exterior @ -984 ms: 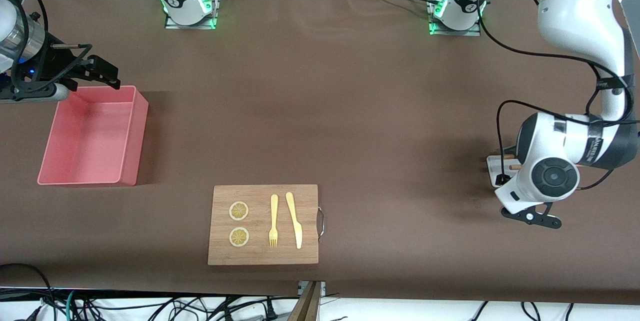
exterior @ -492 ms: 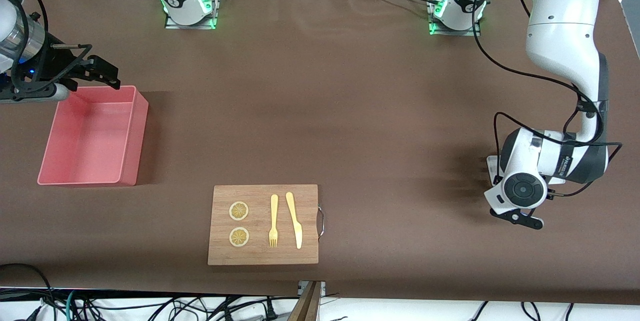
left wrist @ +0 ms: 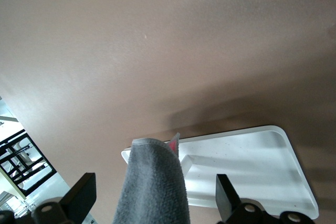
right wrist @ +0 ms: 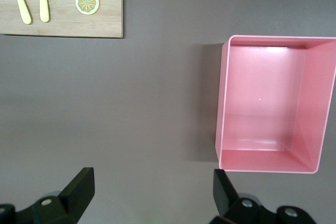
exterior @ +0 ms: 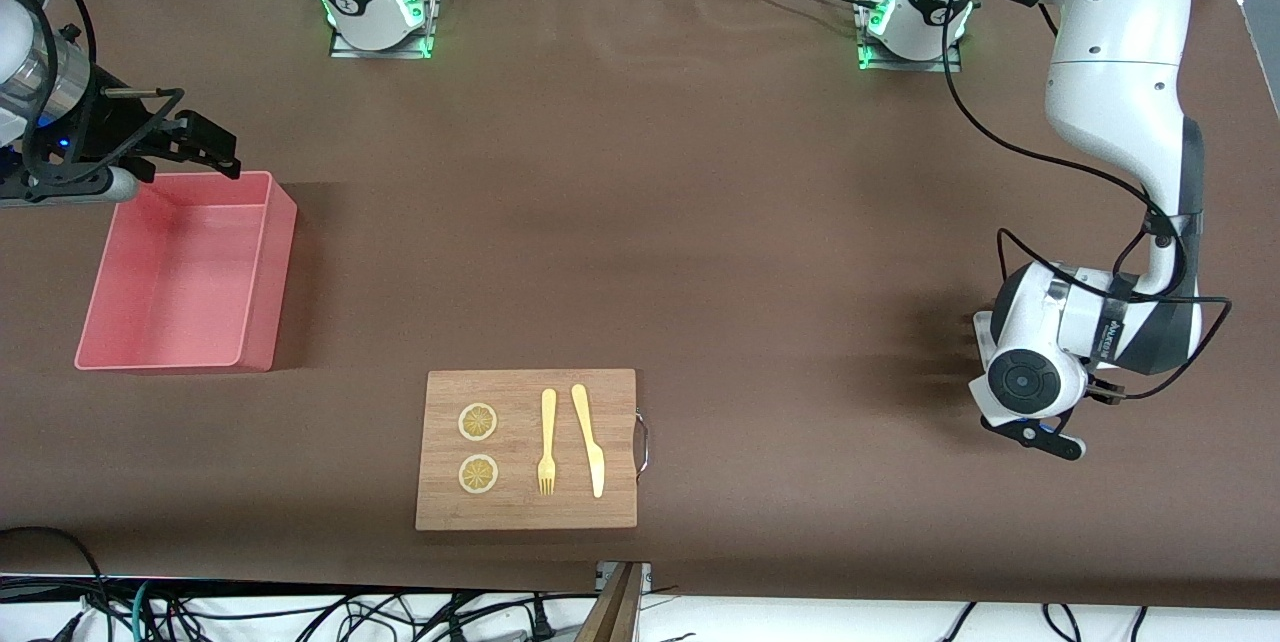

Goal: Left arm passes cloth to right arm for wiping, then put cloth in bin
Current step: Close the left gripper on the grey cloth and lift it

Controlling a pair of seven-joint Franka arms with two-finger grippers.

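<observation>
Below, the left gripper [left wrist: 152, 211], fingers spread, straddles the soft charcoal-grey cloth [left wrist: 153, 184] on the white rectangular tray [left wrist: 252, 163], poised to grasp; the right gripper [right wrist: 152, 192], released, waits beside the pink rectangular plastic bin [right wrist: 269, 103].

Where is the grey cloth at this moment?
The cloth lies between the open fingers of the left gripper, on the white tray at the left arm's end of the table. In the front view the arm hides it.

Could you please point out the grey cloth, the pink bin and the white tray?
cloth [left wrist: 153, 182]: left wrist view, on the folded grey fabric between the fingers.
bin [exterior: 262, 267]: front view, on its outer side wall.
white tray [left wrist: 252, 166]: left wrist view, on its bare floor.
</observation>
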